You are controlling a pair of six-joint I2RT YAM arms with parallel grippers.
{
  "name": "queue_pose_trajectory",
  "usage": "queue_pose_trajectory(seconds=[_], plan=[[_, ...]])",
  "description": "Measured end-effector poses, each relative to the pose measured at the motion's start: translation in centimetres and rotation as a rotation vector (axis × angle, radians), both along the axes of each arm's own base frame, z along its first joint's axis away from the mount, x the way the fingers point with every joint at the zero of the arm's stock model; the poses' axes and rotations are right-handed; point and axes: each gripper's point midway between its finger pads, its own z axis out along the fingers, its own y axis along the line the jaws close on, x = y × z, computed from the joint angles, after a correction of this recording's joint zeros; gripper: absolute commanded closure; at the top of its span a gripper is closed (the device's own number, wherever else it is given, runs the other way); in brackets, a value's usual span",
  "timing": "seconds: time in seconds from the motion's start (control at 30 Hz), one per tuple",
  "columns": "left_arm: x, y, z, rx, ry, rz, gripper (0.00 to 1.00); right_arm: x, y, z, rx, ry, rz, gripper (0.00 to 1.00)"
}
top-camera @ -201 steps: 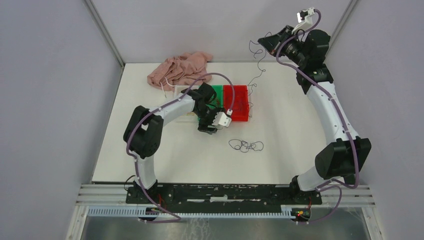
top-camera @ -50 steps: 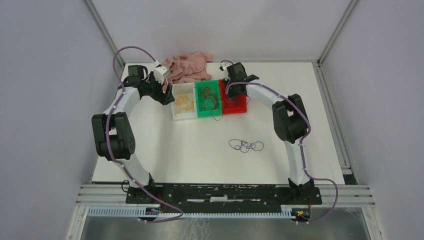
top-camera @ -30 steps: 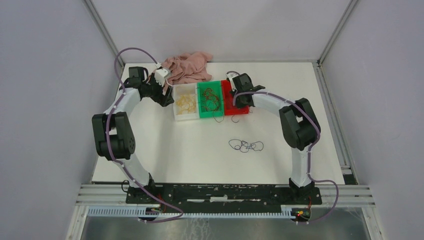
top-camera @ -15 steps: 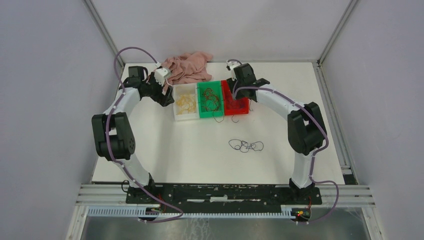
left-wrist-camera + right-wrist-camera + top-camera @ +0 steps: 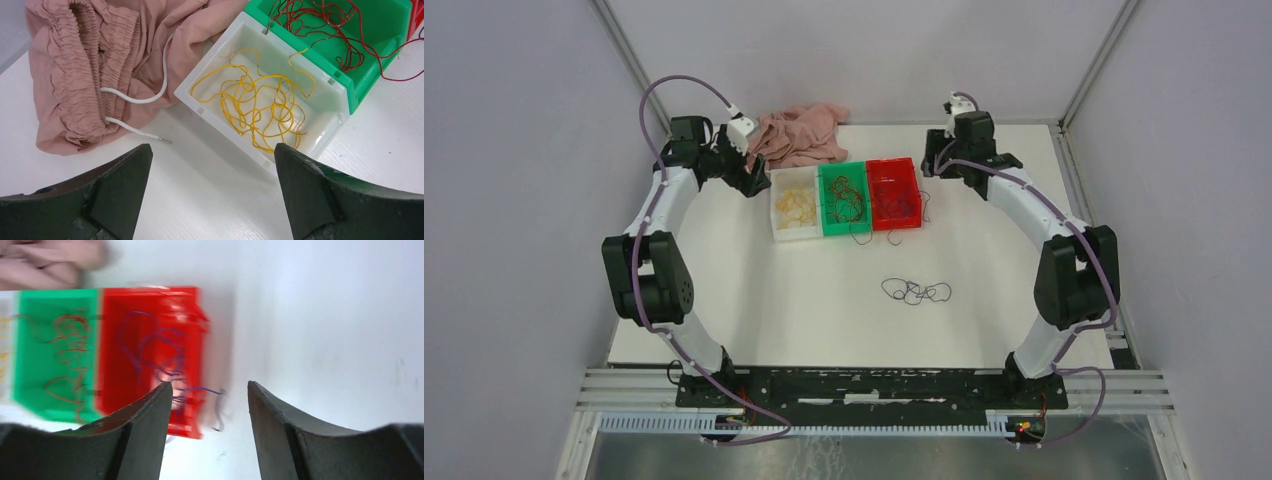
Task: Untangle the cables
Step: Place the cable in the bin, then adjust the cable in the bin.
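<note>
The cables were kept apart by colour: yellow strands in the white bin, red strands in the green bin, purple strands in the red bin. A dark tangle was left on the bench. The left gripper and right gripper were held wide and empty, likely readied for it.

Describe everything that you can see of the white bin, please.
The white bin is a small, open, rectangular box of glossy plastic that looks slightly translucent. It stands upright on the table, at the left end of a row of bins in the top view, with one side against the green bin. Loose, curly yellow cables lie inside it. The pink garment seems to touch its far edge.
</note>
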Motion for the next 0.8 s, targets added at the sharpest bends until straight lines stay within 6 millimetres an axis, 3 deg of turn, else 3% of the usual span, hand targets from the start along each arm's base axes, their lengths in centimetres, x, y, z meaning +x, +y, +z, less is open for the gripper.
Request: queue_pose_trajectory(seconds=[0.13, 0.2, 0.47, 0.8], plan=[[-0.2, 0.0, -0.2, -0.001, 0.011, 0.0, 0.01, -0.9, -5.0, -4.8, 0.015, 0.102, -0.112, 0.34], [-0.3, 0.0, -0.2, -0.001, 0.015, -0.001, 0.01, -1.9, -5.7, -6.9, 0.0, 0.154, -0.125, 0.34], [-0.2, 0.0, 0.1, -0.002, 0.009, -0.001, 0.01, -2.1, -4.3, -8.4, -0.014, 0.165, -0.068, 0.34], [-0.2, -0.1, 0.2, -0.003, 0.007, -0.003, 0.01, -2.0, -4.0, -12.8, -0.039, 0.254, -0.047, 0.37]])
